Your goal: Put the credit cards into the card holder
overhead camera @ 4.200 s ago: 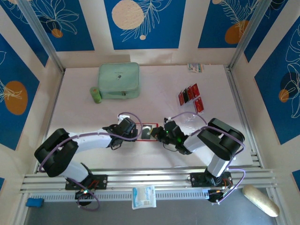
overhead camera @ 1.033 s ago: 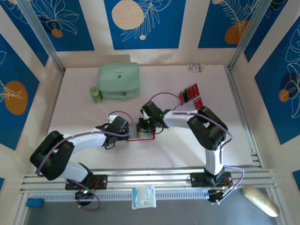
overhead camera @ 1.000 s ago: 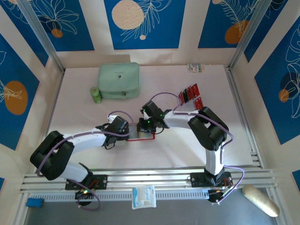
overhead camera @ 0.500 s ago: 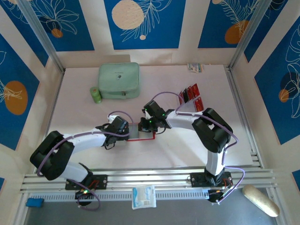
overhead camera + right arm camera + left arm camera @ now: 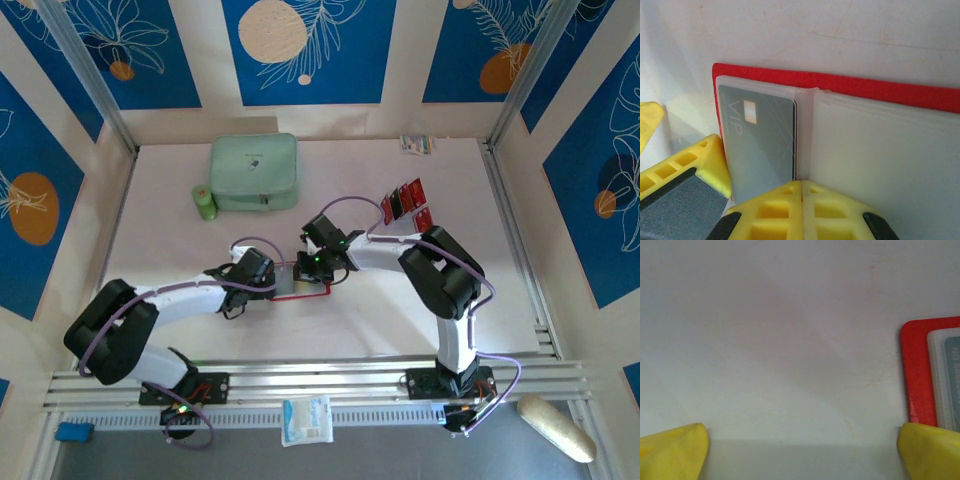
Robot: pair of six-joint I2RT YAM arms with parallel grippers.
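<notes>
Red and flat, the square folding card holder (image 5: 865,84) lies open on your smooth white table (image 5: 765,340), soft clear sleeves facing up. One sleeve holds a thin grey card (image 5: 760,140) marked VIP. Your right jaws are shut tight at the sleeves' seam, with nothing between them. Your left jaws stand wide and empty, one yellow fingertip (image 5: 930,450) beside the holder's edge. Small red cards with black bands (image 5: 404,200) lie well apart from it.

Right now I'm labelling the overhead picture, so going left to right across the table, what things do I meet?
Left to right: small green tube → mint-green case → red wallet → red cards.
</notes>
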